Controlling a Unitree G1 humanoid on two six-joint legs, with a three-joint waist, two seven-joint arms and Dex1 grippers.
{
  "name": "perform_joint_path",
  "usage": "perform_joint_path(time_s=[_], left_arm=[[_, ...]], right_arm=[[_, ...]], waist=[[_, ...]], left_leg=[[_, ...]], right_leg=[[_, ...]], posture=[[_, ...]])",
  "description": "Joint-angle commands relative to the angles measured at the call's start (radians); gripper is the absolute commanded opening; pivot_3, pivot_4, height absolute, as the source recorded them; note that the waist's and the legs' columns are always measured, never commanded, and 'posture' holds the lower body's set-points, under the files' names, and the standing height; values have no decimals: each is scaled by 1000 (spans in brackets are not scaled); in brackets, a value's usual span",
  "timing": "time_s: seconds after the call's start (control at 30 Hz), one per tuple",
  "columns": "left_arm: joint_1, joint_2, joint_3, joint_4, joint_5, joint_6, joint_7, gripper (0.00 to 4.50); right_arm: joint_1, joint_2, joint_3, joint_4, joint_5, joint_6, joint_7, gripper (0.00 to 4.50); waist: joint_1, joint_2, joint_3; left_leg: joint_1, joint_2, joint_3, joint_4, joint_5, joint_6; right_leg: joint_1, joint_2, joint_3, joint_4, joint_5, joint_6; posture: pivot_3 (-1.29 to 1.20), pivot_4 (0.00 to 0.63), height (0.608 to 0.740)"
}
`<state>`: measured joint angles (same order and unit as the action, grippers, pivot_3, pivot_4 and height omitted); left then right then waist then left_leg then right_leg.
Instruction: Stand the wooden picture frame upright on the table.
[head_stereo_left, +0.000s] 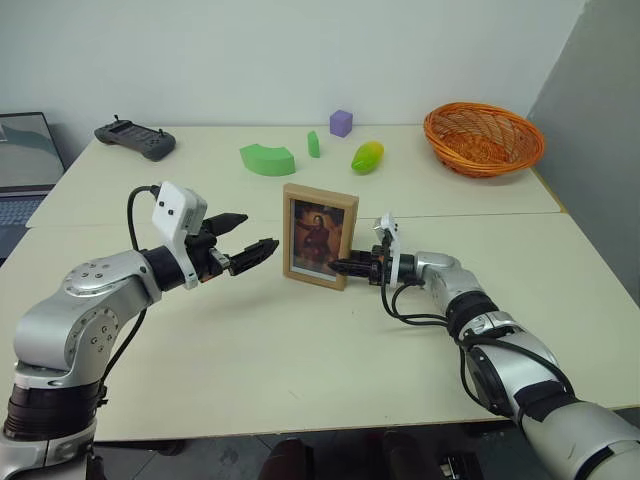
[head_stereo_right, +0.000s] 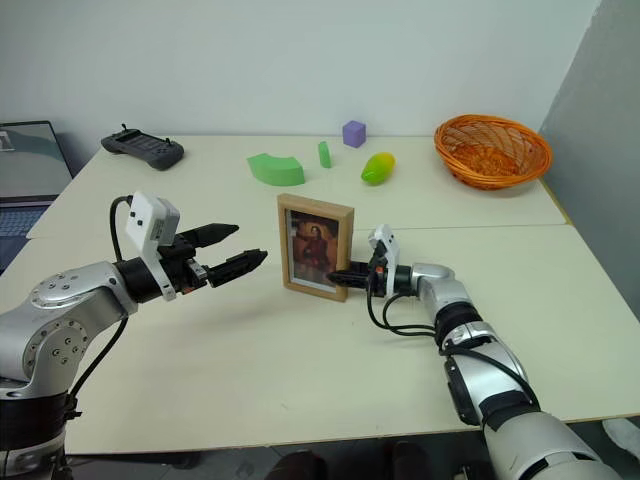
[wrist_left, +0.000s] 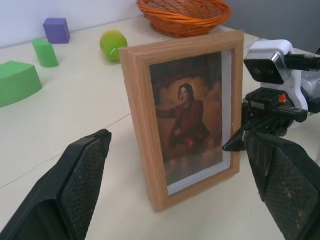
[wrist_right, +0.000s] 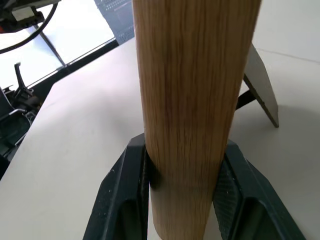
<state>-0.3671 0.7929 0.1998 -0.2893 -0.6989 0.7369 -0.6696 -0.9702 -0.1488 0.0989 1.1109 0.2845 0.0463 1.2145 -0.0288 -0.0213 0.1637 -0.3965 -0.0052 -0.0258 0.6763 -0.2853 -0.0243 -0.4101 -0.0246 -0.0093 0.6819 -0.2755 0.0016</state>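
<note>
Upright, wooden picture frame (head_stereo_left: 319, 235) clamped by right tool (head_stereo_left: 345, 266); left tool (head_stereo_left: 252, 243) spread; no legible writing.

The side edge of the wooden picture frame (wrist_right: 192, 100) runs as a broad band of light, grained wood up the middle of the right wrist view. The right gripper (wrist_right: 185, 195) is closed on it: one black finger (wrist_right: 122, 192) presses against one face of the frame and the other against the opposite face, with the wood clamped between their textured pads. Behind the frame, a flat grey stand (wrist_right: 261, 82) angles out from its back and reaches down to the table (wrist_right: 80, 135), a pale cream surface. Past the table's edge lie dark cables and equipment, too unclear to identify.
</note>
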Motion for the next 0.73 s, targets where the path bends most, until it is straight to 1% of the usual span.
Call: perform_joint_path(time_s=[0.03, 0.13, 0.2, 0.27, 0.37, 0.4, 0.47, 0.53, 0.63, 0.73], left_arm=[[-34, -3, -13, 11, 21, -7, -16, 4500], [-60, -14, -33, 32, 37, -15, -26, 4500], [-78, -22, -45, 46, 47, -17, -34, 4500], [-86, -26, -50, 55, 55, -19, -40, 4500], [-77, -12, -45, 76, 68, -27, -70, 4500], [-73, -8, -41, 82, 71, -27, -79, 4500], [-68, 4, -24, 107, 57, -6, -106, 4500], [-70, 12, -7, 130, 40, 12, -128, 4500], [-70, 32, -4, 147, 37, 31, -158, 4500], [-54, 62, -16, 154, 53, 23, -208, 4500]], right_arm=[[26, -24, -7, 10, -60, -16, -37, 2127], [42, -55, -13, -12, -80, -7, -16, 2851], [69, -97, -16, -57, -88, -6, 10, 3334], [92, -127, -22, -105, -88, 1, 21, 3696], [179, -231, -22, -308, -71, 78, 69, 4475], [211, -266, -23, -382, -66, 100, 75, 4475], [279, -340, -48, -602, -23, 208, 65, 4475], [333, -389, -75, -841, 36, 355, 20, 4475], [370, -403, -108, -1112, 138, 555, -69, 4475], [380, -387, -116, -1258, 200, 670, -149, 4475]], waist=[[1, 0, 0], [3, 0, 0], [4, 0, 0], [7, 0, 0], [7, 0, 0], [7, 0, 0], [4, 0, 0], [4, 1, 0], [-4, 1, 1], [-5, 1, 1]], left_leg=[[0, 0, 0, 0, 0, 0], [0, 0, 0, 0, 1, -1], [0, 0, 0, 0, 1, -2], [-1, 0, -1, 1, 1, -2], [-1, 0, -1, 1, 1, -2], [-1, 0, 0, 1, 1, -1], [-1, 0, 0, 1, 0, 0], [-2, 0, -1, 1, 0, 1], [-1, 1, -1, 0, -1, 2], [0, 1, -4, 0, -1, 2]], right_leg=[[1, 0, 0, 0, 0, 0], [0, 0, 0, 0, 0, 0], [0, 0, 0, 0, 0, 0], [1, 0, -1, 0, 0, 0], [0, 0, -1, -1, 0, 0], [0, 0, -1, -1, 0, 0], [0, 0, 0, -1, 0, 0], [0, 0, -1, -1, 0, 0], [-1, 1, 0, 0, 0, 0], [0, 3, 0, 0, 0, 0]], posture=[[0, 150, 740], [0, 150, 740], [0, 150, 740], [0, 150, 740], [0, 150, 740], [0, 150, 740], [0, 150, 740], [0, 150, 740], [0, 150, 740], [0, 150, 740]])
